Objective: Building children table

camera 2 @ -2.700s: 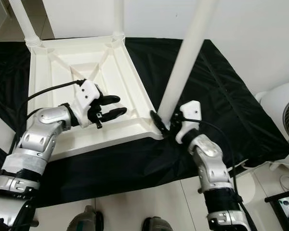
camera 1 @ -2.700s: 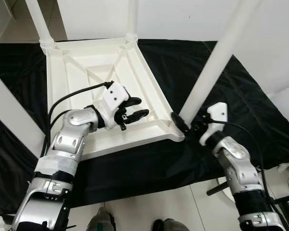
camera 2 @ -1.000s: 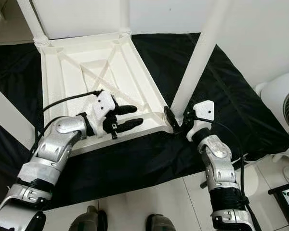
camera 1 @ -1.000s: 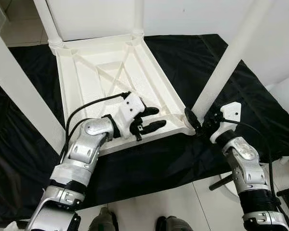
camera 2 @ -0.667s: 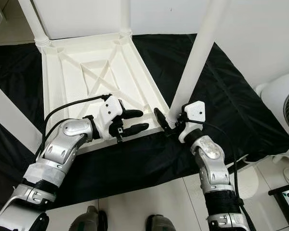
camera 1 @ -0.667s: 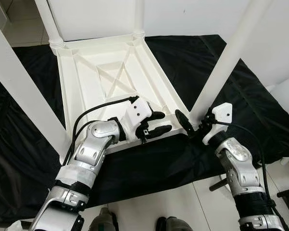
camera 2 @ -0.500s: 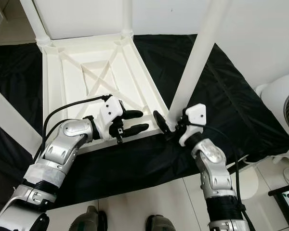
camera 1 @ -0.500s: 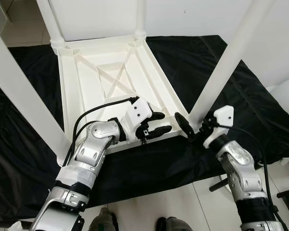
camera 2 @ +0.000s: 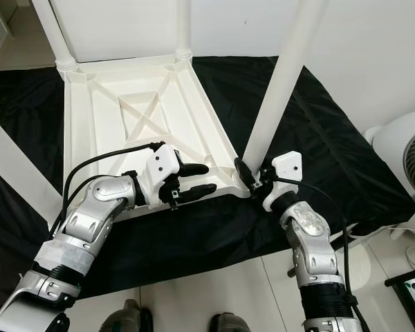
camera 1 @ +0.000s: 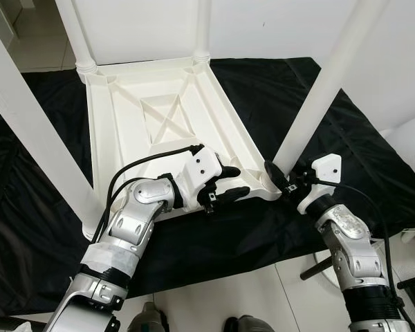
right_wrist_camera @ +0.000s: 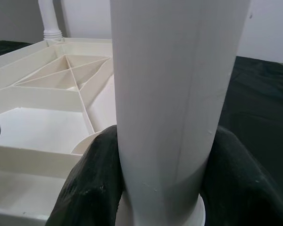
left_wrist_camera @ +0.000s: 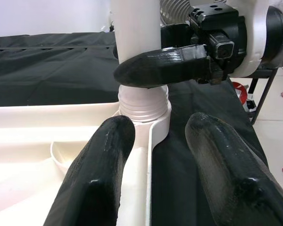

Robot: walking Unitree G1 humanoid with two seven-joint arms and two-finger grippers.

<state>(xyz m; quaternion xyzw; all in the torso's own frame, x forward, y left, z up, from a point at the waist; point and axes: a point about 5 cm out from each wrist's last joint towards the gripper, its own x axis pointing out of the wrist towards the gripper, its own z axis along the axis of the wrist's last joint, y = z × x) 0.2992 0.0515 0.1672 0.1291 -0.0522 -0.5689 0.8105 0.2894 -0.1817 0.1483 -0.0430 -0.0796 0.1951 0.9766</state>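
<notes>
As right gripper (camera 1: 282, 181) clasps, table leg (camera 1: 322, 88) upright, tabletop (camera 1: 164, 131) inverted

Black cloth (camera 1: 283, 90) spread over work table on pale tiled floor (camera 1: 214, 297). White wall (camera 2: 373, 48) behind and to the right. White fan (camera 2: 401, 149) at the cloth's right edge. Black stand leg (camera 1: 315, 266) on tiles. Light even.
</notes>
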